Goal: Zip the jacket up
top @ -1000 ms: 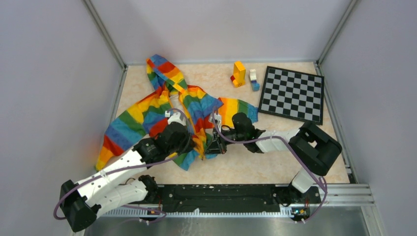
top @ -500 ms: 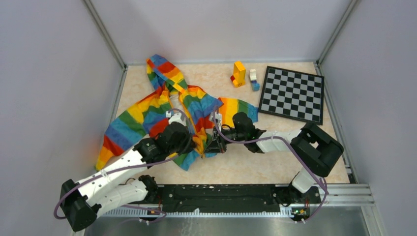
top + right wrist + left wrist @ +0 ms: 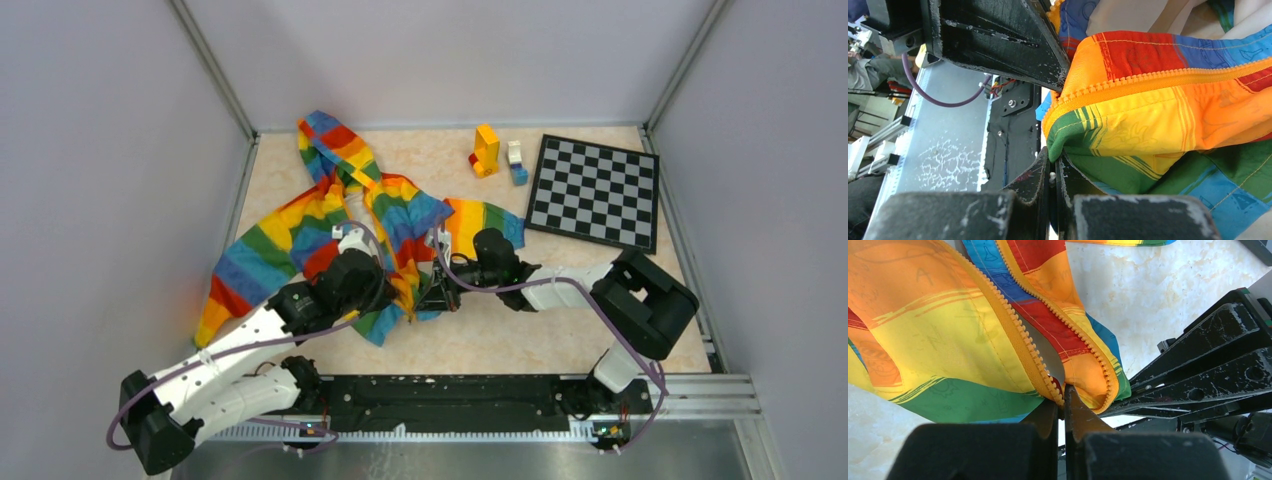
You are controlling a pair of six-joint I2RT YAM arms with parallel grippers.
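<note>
Hardly any change from a second ago: eases the left arm (image 3: 250, 335) back a touch. Keeps left hand (image 3: 1062, 407) pinched tight on the zipper (image 3: 1018, 335) end, right hand (image 3: 1053, 167) clamped on the hem of the jacket (image 3: 300, 225), sprawled mid-desk (image 3: 520, 320).

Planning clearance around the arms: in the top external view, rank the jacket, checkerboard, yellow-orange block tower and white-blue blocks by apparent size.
Largest to smallest:
1. jacket
2. checkerboard
3. yellow-orange block tower
4. white-blue blocks
</note>
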